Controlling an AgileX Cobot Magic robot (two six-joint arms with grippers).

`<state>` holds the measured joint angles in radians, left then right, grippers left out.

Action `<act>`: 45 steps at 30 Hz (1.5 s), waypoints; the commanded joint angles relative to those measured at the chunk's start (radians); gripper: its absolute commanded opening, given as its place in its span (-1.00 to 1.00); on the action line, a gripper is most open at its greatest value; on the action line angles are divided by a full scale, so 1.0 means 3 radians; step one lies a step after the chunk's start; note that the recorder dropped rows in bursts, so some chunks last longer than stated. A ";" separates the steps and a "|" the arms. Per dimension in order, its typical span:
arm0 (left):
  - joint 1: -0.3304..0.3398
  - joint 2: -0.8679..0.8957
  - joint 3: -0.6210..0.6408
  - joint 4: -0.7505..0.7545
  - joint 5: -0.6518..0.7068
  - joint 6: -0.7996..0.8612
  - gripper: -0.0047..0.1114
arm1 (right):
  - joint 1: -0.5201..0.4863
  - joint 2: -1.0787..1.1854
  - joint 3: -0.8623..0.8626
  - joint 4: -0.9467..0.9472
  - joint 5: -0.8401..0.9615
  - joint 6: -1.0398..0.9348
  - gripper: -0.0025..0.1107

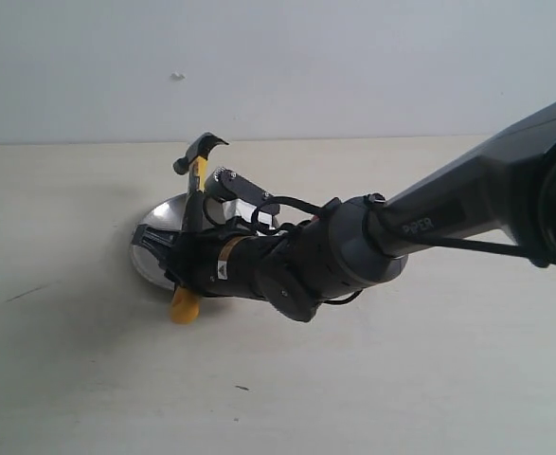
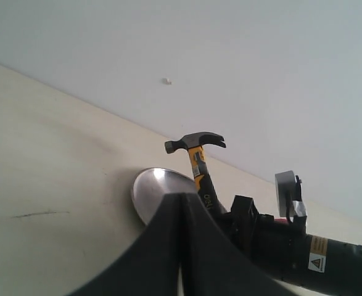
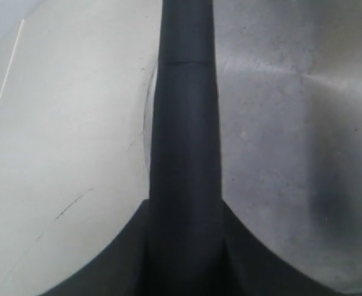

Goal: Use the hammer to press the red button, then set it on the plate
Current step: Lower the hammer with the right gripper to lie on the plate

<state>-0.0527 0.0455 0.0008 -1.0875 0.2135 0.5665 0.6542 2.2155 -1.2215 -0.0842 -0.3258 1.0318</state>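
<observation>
**Asker:** Where's the hammer right now?

**Me:** In my right gripper [image 1: 188, 254], which is clamped round the black handle. The hammer [image 1: 197, 185] stands tilted with its head up and its yellow looped end low, by the near rim of the plate [image 1: 151, 239]. My arm reaches across the middle to get there.

**Asker:** So is it on the plate?

**Me:** Not yet, I'd say. It hangs in my grip over the plate, not lying flat in it. I can't tell whether the yellow end touches the table [image 1: 401, 379] or floats just clear of it. From my right wrist I see the brushed steel of the plate [image 3: 279, 154] close under me, with a dark shaft down the middle that is probably the handle.

**Asker:** And the red button?

**Me:** I can't find the red button in any view; it may be hidden behind my arm. So the pictures don't prove the press. Judging by where I hold the hammer, I reckon I'm on the placing part.

**Asker:** Your other hand?

**Me:** My left gripper [image 2: 182, 196] has its fingers together and holds nothing. It sits back from the work, looking at the plate [image 2: 151, 185] and the hammer [image 2: 199, 165].

**Asker:** What's left?

**Me:** Lay the hammer down in the plate, let go, and draw clear.
</observation>
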 commanded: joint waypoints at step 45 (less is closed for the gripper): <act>-0.0026 -0.0008 -0.0003 -0.0001 0.0001 0.0005 -0.92 | -0.0034 -0.0058 -0.0341 -0.0002 0.0567 -0.0036 -0.96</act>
<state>-0.0527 0.0455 0.0008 -1.0875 0.2135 0.5665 0.6482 2.2155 -1.3075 -0.0667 -0.1013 1.0421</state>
